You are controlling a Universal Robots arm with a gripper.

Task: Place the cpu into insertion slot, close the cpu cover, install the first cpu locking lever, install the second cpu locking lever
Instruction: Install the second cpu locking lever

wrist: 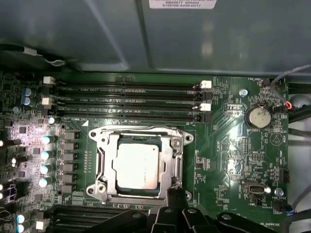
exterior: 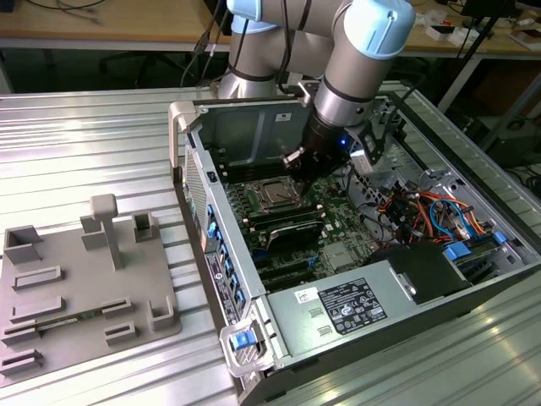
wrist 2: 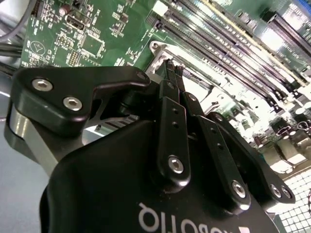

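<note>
Just beside the tool [wrist: 176,198], the cpu [wrist: 137,166] under its cpu cover [wrist: 103,160].

I see a ribbed metal table [exterior: 93,144] carrying everything. An open computer case [exterior: 254,338] lies on its side directly on the table. Just beside the case, toward the exterior view's left, a flat grey tray [exterior: 51,330] with raised blocks and posts also rests on the table, apart from the case.
</note>
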